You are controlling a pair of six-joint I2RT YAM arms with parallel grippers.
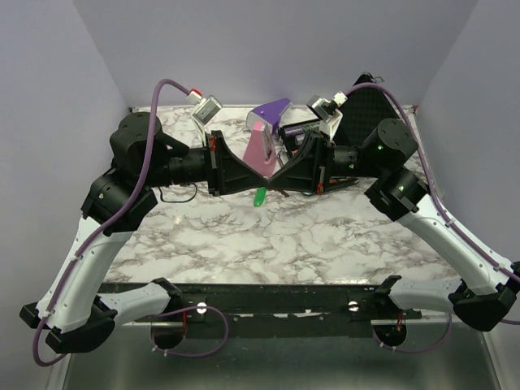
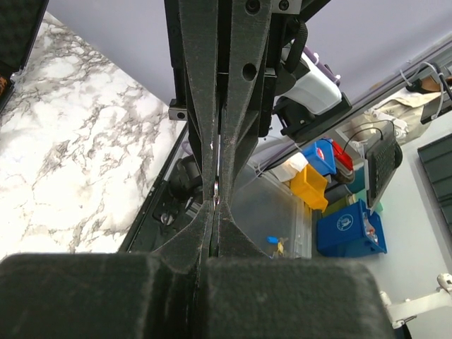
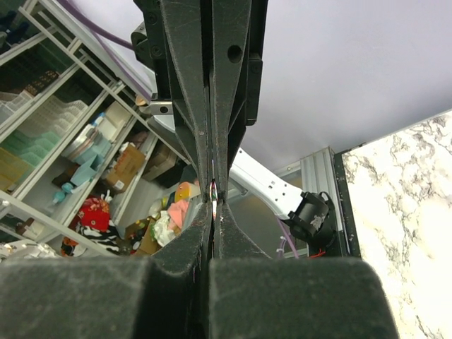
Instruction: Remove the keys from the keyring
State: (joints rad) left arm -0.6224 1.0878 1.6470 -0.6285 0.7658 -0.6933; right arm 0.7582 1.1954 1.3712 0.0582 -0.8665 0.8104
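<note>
My left gripper (image 1: 266, 181) and right gripper (image 1: 278, 176) meet tip to tip above the middle of the marble table (image 1: 325, 236). Both are shut. A thin silvery metal piece, seen edge on, is pinched between them; I take it for the keyring (image 2: 215, 189), which also shows in the right wrist view (image 3: 213, 200). The green-headed key (image 1: 259, 197) hangs free just below the tips. In the left wrist view my own fingertips (image 2: 214, 206) close on the metal from below. In the right wrist view mine (image 3: 213, 214) do the same. No other keys show.
A purple-and-pink wedge-shaped object (image 1: 265, 134) stands just behind the grippers. A black foam-lined case (image 1: 370, 110) lies at the back right. Small grey devices (image 1: 207, 108) sit on my grippers. Grey walls enclose the table on three sides.
</note>
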